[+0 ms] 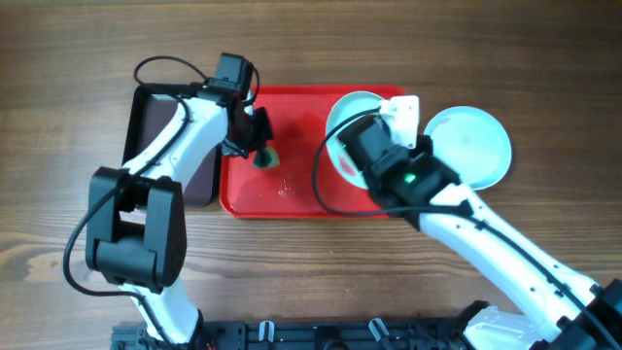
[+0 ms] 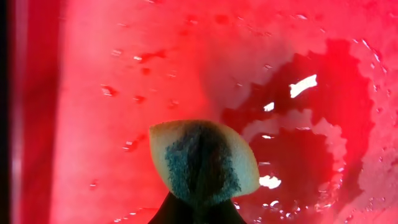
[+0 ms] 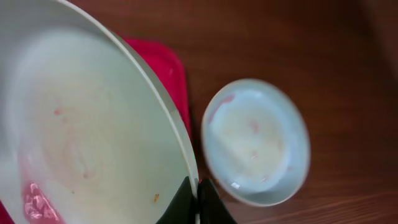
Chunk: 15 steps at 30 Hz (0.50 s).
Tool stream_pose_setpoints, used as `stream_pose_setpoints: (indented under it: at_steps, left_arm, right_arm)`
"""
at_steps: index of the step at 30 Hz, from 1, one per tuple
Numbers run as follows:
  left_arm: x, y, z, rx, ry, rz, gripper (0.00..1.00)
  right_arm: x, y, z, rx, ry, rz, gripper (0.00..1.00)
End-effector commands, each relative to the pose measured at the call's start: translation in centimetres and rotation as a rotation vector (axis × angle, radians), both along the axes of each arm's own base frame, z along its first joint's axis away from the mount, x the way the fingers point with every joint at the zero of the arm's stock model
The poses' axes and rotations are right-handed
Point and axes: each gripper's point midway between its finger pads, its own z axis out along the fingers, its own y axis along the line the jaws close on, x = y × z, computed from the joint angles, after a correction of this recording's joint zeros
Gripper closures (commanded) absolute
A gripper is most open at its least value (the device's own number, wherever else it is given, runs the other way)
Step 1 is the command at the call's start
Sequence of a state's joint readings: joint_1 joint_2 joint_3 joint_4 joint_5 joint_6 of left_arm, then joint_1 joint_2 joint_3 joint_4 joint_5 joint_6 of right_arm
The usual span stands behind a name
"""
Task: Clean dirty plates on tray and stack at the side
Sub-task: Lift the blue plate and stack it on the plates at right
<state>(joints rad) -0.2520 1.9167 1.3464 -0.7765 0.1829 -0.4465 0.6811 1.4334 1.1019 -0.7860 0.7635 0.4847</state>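
The right gripper (image 3: 199,198) is pressed together on the rim of the white plate (image 3: 81,124), pinching the edge that faces the turquoise plate (image 3: 256,142). From that pinch the white plate spreads away over the right end of the red tray (image 1: 272,194). It is held at a tilt, with its hollow face turned up toward the wrist camera. A reddish smear sits low in the bowl, at the side away from the turquoise plate, and a few faint pink specks dot the rest. Whether its far edge touches the tray cannot be told. The turquoise plate lies flat on the wooden tabletop (image 1: 78,58), just beside the tray's right edge and near the held plate. It faces up, with pale reddish marks on it. The tray's long axis runs left to right in the overhead view, and its floor is wet with droplets and a shallow puddle. The left gripper (image 2: 196,214) is closed on a sponge (image 2: 202,158), a yellow lens-shaped piece with a dark green patch. The sponge's wide axis lies across the wrist view, and it hangs over the left part of the tray, well apart from the white plate. A black tray (image 1: 201,180) lies against the red tray's left side.
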Motion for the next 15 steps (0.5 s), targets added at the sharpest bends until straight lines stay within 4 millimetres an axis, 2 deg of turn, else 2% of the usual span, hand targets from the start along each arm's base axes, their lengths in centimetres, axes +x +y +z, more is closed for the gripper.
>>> stream_pose_setpoints:
  at_steps: [1, 10, 15]
  left_arm:
    - [0.4, -1.3, 1.3, 0.0, -0.053, -0.05, 0.96]
    - [0.5, -1.9, 1.4, -0.004, -0.066, -0.062, 0.96]
    - [0.5, -1.9, 1.4, -0.004, -0.065, -0.062, 0.96]
  right_arm:
    - [-0.1, -1.6, 5.1, -0.209, -0.231, -0.087, 0.96]
    - [-1.4, -0.9, 10.4, -0.496, -0.407, -0.092, 0.96]
    - [-1.3, -0.2, 11.8, -0.559, -0.428, -0.089, 0.96]
